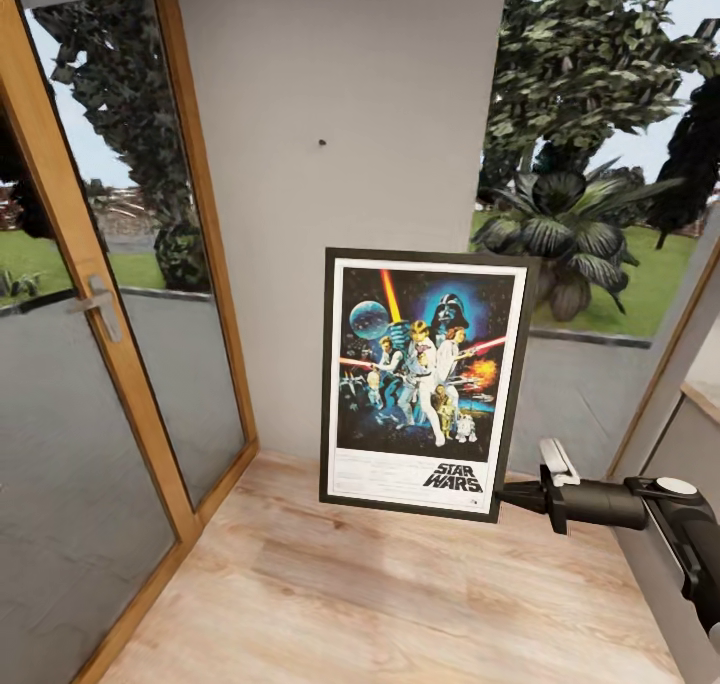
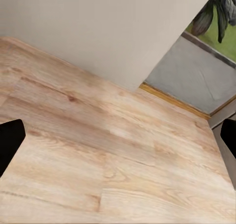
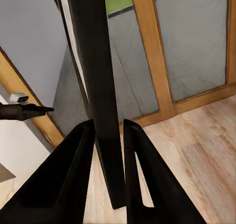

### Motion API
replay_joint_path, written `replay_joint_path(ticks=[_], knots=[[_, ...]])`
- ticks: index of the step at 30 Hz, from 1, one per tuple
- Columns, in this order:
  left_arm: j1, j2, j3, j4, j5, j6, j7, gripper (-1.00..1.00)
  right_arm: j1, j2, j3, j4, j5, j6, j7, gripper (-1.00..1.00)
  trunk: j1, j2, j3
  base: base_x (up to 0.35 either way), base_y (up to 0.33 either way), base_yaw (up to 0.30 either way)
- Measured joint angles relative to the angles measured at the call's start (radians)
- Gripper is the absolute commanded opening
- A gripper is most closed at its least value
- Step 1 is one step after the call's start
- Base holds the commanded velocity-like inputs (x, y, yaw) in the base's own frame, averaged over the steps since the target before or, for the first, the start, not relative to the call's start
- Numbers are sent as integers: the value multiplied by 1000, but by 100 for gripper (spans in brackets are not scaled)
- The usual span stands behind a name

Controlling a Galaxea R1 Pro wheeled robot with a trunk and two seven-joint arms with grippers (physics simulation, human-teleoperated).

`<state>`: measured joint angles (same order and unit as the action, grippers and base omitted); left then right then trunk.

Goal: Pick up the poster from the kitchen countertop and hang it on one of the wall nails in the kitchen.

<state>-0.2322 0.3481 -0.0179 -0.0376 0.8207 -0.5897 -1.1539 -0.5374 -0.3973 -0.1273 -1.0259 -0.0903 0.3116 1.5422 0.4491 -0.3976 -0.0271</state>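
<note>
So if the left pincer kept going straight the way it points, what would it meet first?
Probably the wood floor: the left pincer points down at bare boards, with the grey wall beyond. Depth is unclear.

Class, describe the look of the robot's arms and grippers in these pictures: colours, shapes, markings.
The right arm is dark grey to black, with a rounded cylindrical wrist section, a white clip-like piece on top and a pale round cap. The right gripper has two matte black tapered fingers. The left gripper's fingers are plain black too. No cables or markings show.
</note>
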Motion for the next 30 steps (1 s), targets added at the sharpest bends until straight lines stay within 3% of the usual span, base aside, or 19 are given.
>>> replay_joint_path(ticks=[10,19,30], knots=[[0,0,0,0,0,0,0,100,0,-1,0,0,1,0,0,-100,0,0,0,136,332,-20],[0,0,1,0,0,0,0,100,0,-1,0,0,1,0,-1,-100,0,0,5,124,327,-209],[0,0,8,0,0,-2,-1,100,0,0,0,-1,1,0,-1,-100,0,-1,13,18,41,-265]])
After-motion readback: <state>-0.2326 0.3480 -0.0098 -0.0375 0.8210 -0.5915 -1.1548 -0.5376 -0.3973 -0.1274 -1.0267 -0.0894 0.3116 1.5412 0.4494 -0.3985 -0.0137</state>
